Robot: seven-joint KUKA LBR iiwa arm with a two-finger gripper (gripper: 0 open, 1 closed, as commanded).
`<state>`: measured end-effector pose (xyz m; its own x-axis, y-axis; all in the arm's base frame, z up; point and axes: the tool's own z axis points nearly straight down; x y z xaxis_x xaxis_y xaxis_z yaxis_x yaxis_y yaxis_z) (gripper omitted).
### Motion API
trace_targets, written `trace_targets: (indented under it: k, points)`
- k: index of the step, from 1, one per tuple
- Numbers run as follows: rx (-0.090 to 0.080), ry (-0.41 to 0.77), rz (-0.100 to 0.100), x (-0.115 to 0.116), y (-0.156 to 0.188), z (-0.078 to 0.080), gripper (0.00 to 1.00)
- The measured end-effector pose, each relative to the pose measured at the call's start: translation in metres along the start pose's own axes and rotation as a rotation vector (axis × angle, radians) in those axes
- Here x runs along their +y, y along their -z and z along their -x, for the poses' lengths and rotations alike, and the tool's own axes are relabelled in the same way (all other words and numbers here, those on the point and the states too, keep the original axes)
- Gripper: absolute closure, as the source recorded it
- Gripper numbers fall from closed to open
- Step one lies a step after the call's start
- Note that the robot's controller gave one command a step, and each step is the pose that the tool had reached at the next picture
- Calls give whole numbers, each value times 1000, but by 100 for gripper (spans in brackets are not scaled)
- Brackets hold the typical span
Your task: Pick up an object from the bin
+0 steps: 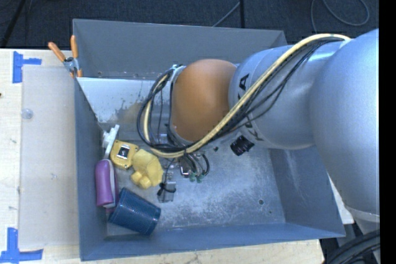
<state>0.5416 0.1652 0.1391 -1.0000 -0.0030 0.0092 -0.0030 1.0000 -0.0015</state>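
Fingers' gap cannot be told; the gripper (166,190) hangs in the grey bin (185,46), just right of the yellow toy (145,169), the nearest candidate. Below the toy lies a navy cup (135,212), left a purple tube (104,182). It should centre over the toy before descending.

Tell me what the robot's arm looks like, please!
The arm is fat, round and silver-grey, with dark letters near its wrist. A smooth orange cover, shaped like an egg, caps the wrist. Yellow and black cables run along it and loop around the cover. A small dark pincer sticks out underneath.
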Motion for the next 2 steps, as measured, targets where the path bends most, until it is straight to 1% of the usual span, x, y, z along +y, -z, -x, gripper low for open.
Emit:
trace_targets:
  k: [1,2]
  points:
    - [-7,-4,1,-1,5,2,0]
    - [-10,-65,3,11,-36,20,0]
